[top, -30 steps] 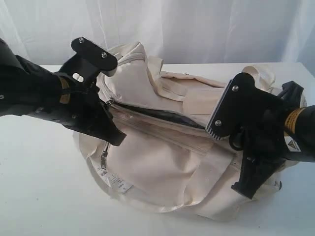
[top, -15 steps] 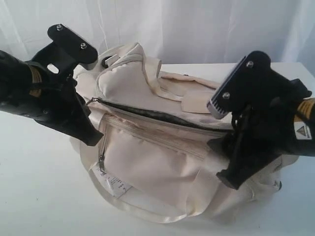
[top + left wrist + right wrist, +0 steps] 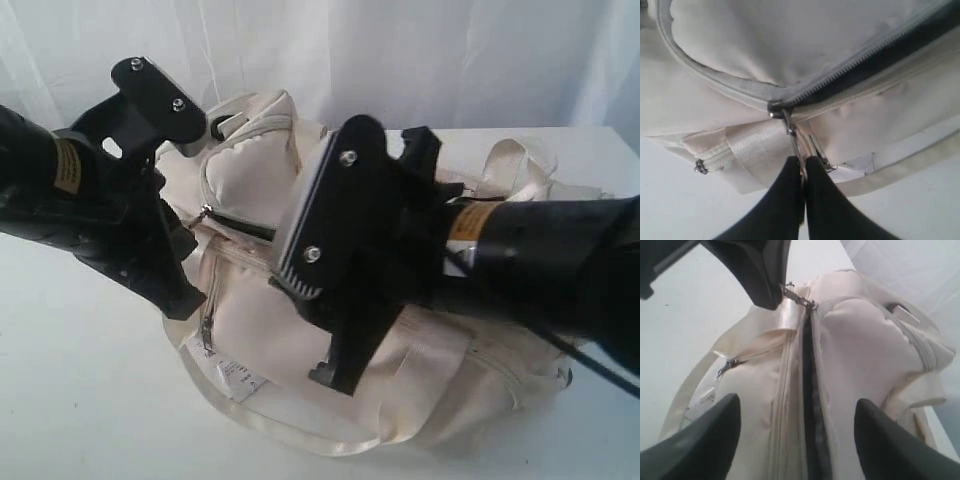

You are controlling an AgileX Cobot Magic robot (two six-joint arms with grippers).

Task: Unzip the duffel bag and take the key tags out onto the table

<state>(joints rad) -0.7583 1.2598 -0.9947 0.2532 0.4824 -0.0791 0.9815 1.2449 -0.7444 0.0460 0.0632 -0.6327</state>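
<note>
Currently left gripper (image 3: 802,167) clamped on zipper pull (image 3: 791,129), tensioning the duffel bag (image 3: 250,175) mid-frame; right gripper (image 3: 797,435) jaws apart over the open slit (image 3: 808,390), probably to reach in. No key tags visible.

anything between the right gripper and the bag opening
Nothing visible. The open right gripper hangs over the unzipped slit in the bag; the left gripper pinches the pull at the slit's end. No key tags show.

Exterior view looks down across the whole bag (image 3: 255,175); both wrist views sit close, sharing its zip (image 3: 840,72).
</note>
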